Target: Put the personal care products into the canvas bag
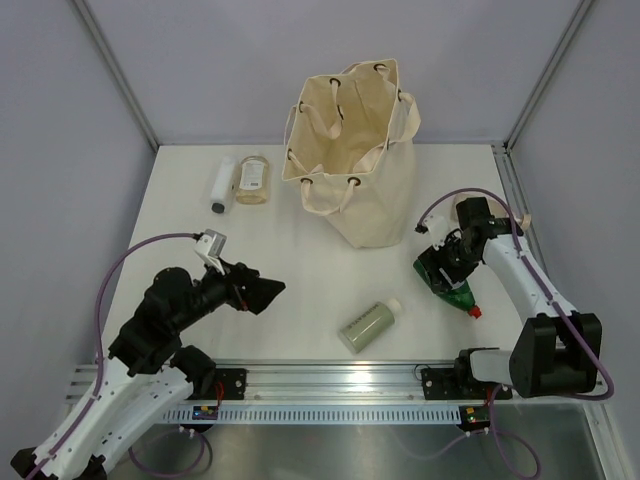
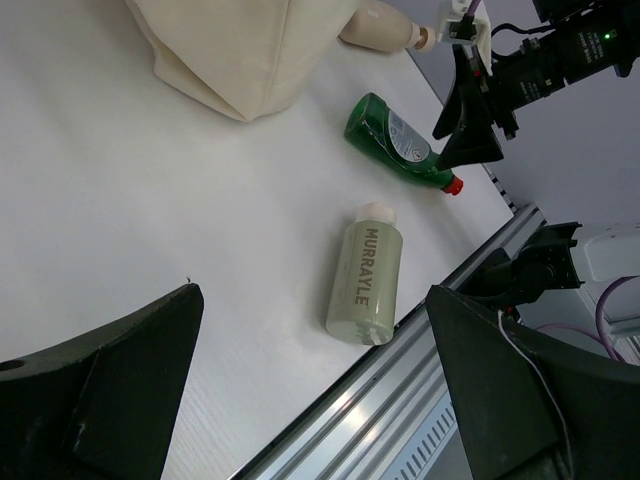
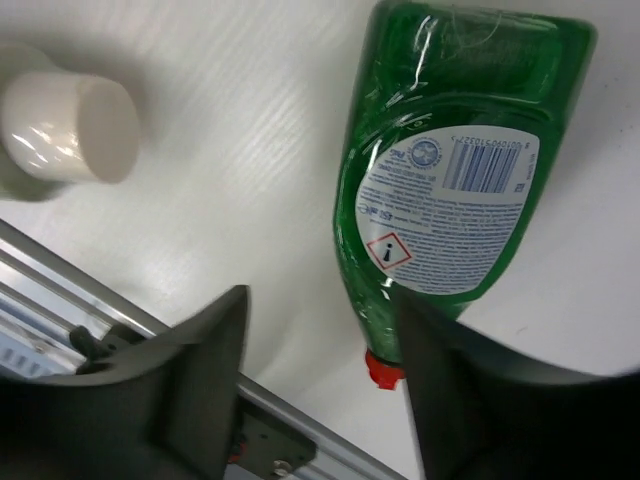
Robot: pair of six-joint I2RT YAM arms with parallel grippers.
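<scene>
The cream canvas bag (image 1: 350,150) stands upright and open-mouthed at the back middle. A dark green bottle (image 1: 460,296) with a red cap lies at the right. My right gripper (image 1: 446,274) is right over it; in the right wrist view the green bottle (image 3: 450,190) has its neck between the fingers, against the right one, and a gap remains on the left of the gripper (image 3: 320,296). A sage green bottle (image 1: 370,325) lies near the front edge. My left gripper (image 1: 263,292) hovers wide open and empty, left of the sage bottle (image 2: 365,282).
A white tube (image 1: 222,186) and an amber-beige bottle (image 1: 254,178) lie side by side left of the bag. A peach bottle (image 2: 378,24) shows beside the bag (image 2: 240,50) in the left wrist view. The metal rail (image 1: 330,378) runs along the table's front edge.
</scene>
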